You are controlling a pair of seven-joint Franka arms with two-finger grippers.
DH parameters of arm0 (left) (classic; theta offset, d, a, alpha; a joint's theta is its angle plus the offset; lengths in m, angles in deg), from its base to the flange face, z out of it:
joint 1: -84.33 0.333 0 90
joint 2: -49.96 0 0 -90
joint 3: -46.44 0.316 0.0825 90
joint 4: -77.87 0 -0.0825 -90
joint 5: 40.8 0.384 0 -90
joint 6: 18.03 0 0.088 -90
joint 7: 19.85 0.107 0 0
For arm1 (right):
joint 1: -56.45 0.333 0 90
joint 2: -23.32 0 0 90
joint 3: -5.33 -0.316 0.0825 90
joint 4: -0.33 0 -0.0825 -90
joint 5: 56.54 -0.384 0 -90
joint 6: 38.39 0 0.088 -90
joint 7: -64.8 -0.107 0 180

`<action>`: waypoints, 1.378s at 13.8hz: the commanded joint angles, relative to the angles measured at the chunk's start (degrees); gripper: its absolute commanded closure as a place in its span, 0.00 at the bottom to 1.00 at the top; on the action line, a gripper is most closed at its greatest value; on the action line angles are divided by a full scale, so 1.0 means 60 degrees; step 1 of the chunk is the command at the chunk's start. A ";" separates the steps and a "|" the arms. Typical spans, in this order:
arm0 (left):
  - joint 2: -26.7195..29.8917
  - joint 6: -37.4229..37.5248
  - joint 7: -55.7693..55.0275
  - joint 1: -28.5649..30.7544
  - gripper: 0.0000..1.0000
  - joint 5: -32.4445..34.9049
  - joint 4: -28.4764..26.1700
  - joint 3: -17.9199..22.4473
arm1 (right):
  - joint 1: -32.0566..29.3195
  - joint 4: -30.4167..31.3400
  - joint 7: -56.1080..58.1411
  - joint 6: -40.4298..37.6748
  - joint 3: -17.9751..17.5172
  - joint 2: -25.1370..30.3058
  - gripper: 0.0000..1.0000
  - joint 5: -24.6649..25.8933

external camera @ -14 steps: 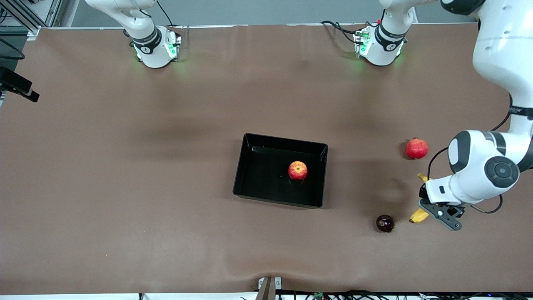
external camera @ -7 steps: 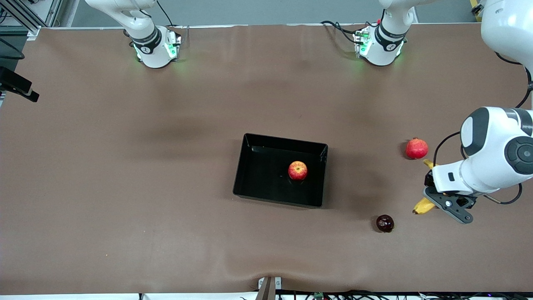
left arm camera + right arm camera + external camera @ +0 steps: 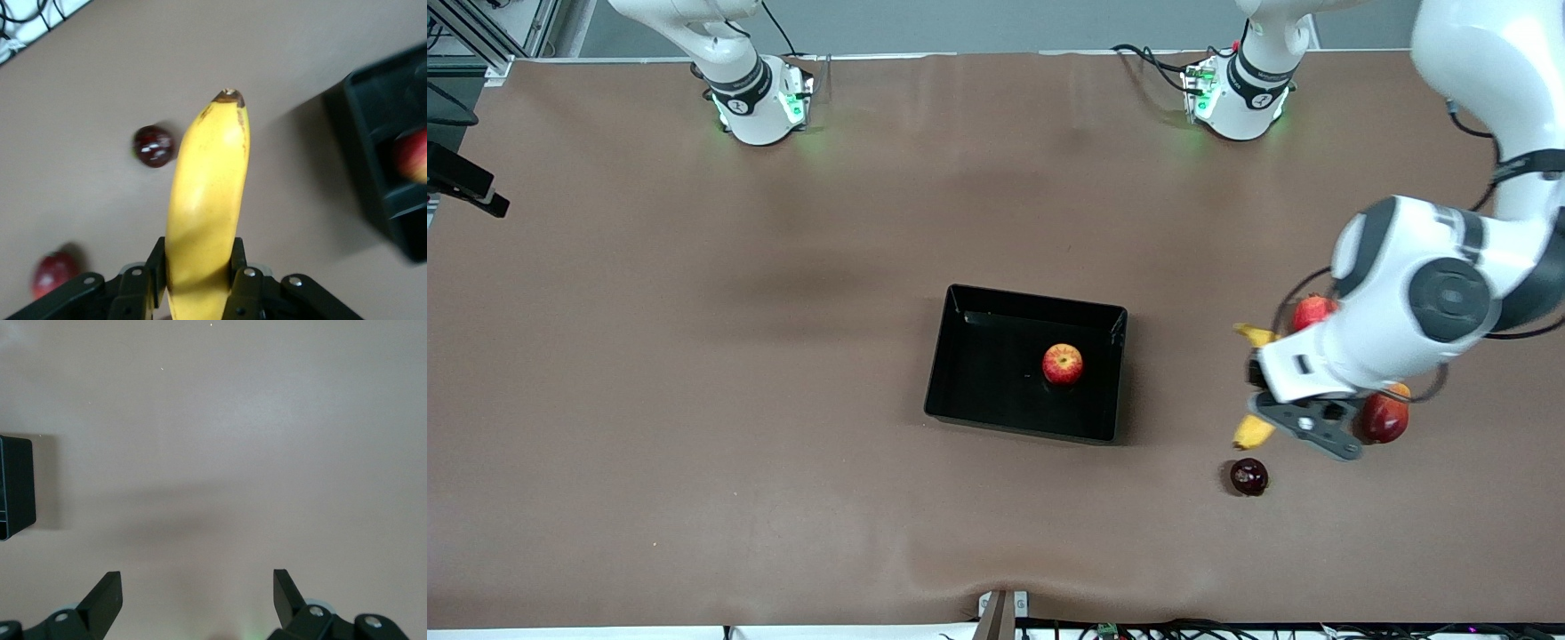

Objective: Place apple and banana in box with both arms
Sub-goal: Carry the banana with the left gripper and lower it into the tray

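Left tool (image 3: 200, 283) pinches the banana (image 3: 207, 200) mid-length, aloft over the surface (image 3: 694, 400) toward the left arm's end. Apple (image 3: 1063, 364) already sits in the box (image 3: 938, 373) at mid-surface. Carry level, clear the near wall, lower beside the apple. Right tool (image 3: 197, 597) waits spread, empty.

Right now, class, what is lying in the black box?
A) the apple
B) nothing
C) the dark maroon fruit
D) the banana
A: the apple sits inside the box, while the banana is held in the left tool over the table.
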 commanded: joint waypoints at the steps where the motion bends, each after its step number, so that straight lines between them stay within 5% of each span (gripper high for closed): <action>1: -0.0347 0.0169 -0.2617 -0.1027 1.00 -0.0051 0.0472 0.0055 | -0.0100 -0.0133 -0.0035 -0.0036 -0.0072 -0.0009 0.00 0.0059; 8: -0.1533 -0.1074 -0.8058 -0.3065 1.00 -0.0008 0.1000 0.0187 | -0.0071 -0.0133 -0.0050 -0.0036 -0.0087 -0.0024 0.00 -0.0014; 14: -0.2207 -0.2261 -0.9818 -0.5086 1.00 -0.0022 0.1029 0.1708 | 0.0060 -0.0133 -0.0021 -0.0138 -0.0145 -0.0024 0.00 -0.0117; 19: -0.2661 -0.2585 -1.0260 -0.5469 1.00 -0.0037 0.1059 0.1783 | 0.0412 -0.0118 0.0008 -0.0168 -0.0145 -0.0038 0.00 -0.0102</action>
